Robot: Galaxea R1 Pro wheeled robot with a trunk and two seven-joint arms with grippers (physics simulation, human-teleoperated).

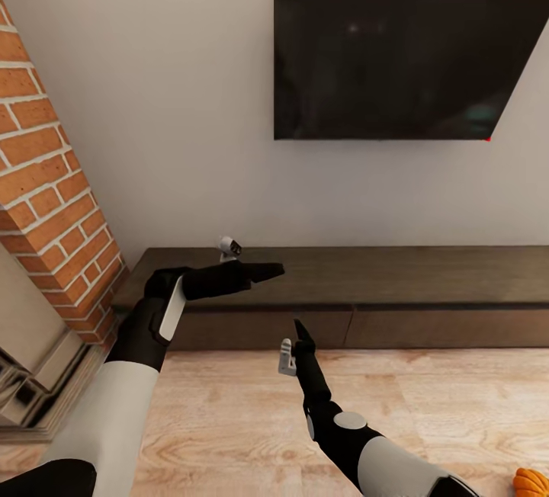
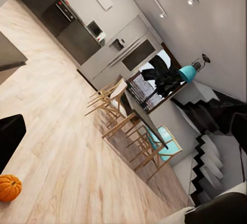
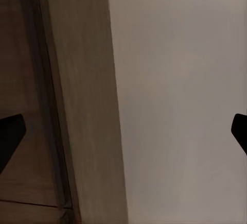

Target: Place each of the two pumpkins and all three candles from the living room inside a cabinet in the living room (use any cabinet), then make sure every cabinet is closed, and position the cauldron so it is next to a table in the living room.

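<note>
The long dark-brown cabinet [image 1: 427, 276] runs along the wall under the TV, its drawer fronts flush and shut. My left gripper [image 1: 267, 271] hovers open over its left end, empty. Just in front of the drawer fronts, my right gripper [image 1: 300, 327] points up, also open and empty. The right wrist view looks past its spread fingertips [image 3: 10, 139] at the cabinet [image 3: 77, 105]. An orange pumpkin [image 1: 531, 482] lies on the wooden floor at the near right. The left wrist view also shows a pumpkin [image 2: 9, 187] on the floor. The candles and cauldron are out of view.
A brick fireplace [image 1: 46, 207] stands close on the left. The black TV [image 1: 404, 47] hangs above the cabinet. Behind me, the left wrist view shows a dining table with wooden chairs [image 2: 131, 123], kitchen units [image 2: 72, 28] and stairs [image 2: 211, 157].
</note>
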